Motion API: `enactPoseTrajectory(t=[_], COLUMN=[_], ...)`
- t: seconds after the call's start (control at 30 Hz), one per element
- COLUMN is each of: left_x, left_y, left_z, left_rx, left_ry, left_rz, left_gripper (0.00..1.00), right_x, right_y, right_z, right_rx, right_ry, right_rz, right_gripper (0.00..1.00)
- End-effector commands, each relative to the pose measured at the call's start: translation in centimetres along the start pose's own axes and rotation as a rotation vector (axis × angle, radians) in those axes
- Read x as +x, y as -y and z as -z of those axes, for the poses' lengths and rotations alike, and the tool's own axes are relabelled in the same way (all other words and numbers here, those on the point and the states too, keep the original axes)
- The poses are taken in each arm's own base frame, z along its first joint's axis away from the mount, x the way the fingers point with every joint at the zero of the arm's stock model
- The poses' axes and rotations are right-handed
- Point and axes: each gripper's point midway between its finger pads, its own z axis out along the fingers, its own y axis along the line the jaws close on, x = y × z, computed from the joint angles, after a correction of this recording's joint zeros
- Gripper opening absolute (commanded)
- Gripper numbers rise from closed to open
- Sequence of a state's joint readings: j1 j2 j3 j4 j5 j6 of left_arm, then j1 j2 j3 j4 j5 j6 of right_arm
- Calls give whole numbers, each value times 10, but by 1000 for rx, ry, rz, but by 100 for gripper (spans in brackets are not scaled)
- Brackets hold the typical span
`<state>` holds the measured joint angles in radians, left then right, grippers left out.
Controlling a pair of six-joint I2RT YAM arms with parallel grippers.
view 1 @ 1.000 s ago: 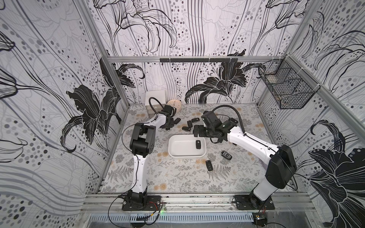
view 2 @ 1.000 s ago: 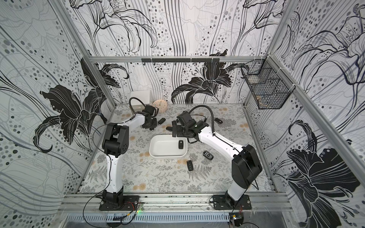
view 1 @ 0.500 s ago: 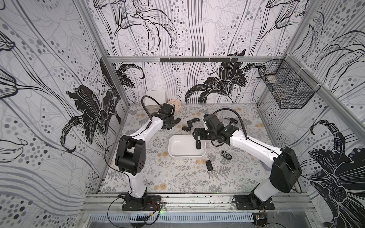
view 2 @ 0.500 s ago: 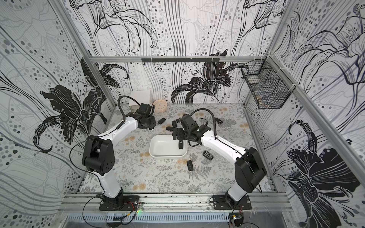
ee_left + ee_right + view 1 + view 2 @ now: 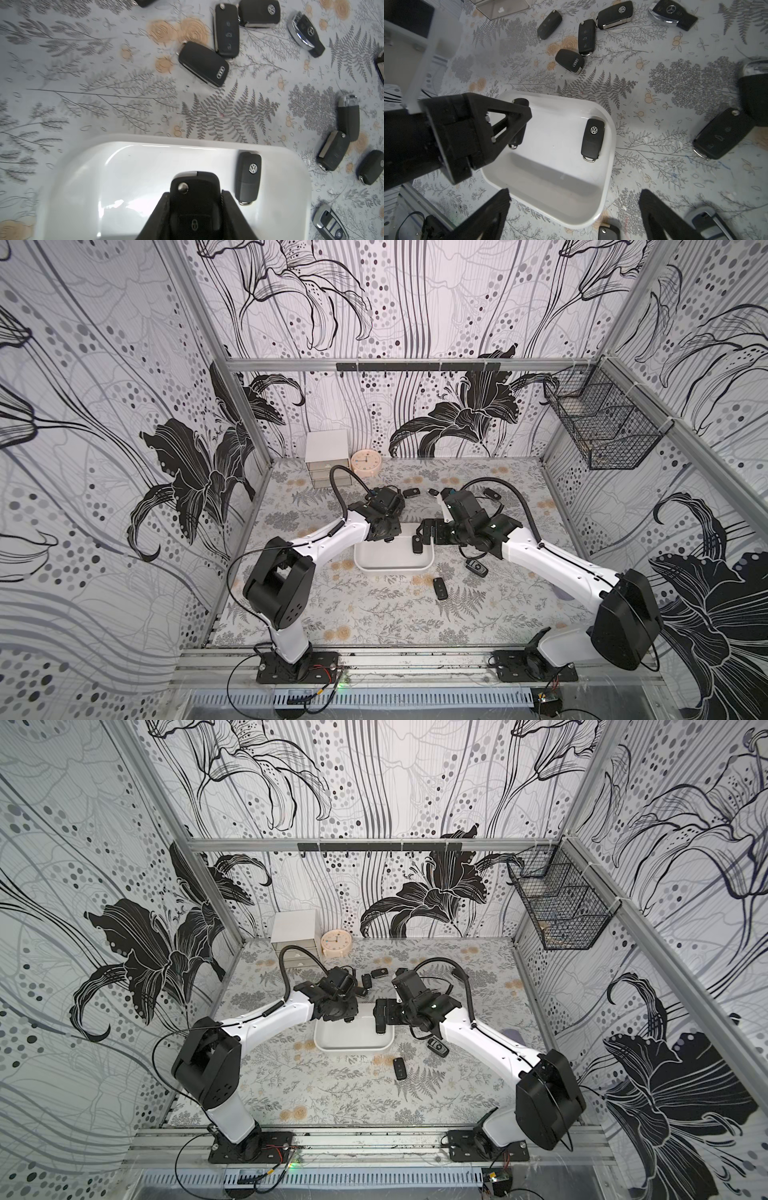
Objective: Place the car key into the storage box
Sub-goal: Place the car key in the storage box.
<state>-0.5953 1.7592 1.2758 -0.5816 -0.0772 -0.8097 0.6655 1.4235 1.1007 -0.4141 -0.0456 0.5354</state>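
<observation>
Floral mat [image 5: 374,614], L tool [image 5: 195,196] w/ car key [image 5: 194,212] over storage box [image 5: 124,166]

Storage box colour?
Plain glossy white; the storage box shows best in the left wrist view.

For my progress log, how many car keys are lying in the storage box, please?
1. A VW-badged key lies flat inside the storage box, near one end. A second key is clamped in the left gripper over the box, not released. None seems hidden.

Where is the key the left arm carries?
In the left wrist view, the key is clamped in the left end effector over the storage box, beside the VW key lying inside it.
</observation>
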Motion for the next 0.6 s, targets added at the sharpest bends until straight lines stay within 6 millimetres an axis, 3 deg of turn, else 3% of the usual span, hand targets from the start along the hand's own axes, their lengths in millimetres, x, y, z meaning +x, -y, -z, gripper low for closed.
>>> enactPoseTrajectory(t=[0.0, 0.33, 0.57], left_x=[0, 15, 18], left_y=[17, 32, 38], left_z=[-15, -56, -68], left_rx=[23, -1, 1], left_ry=[26, -34, -49], left_rz=[41, -18, -41], left_gripper=[21, 21, 21], right_x=[2, 12, 14], right_y=[6, 23, 28], right_z=[14, 28, 34], right_rx=[0, 42, 64], right_ry=[12, 16, 20], right_rz=[12, -5, -9], right_gripper=[100, 100, 100])
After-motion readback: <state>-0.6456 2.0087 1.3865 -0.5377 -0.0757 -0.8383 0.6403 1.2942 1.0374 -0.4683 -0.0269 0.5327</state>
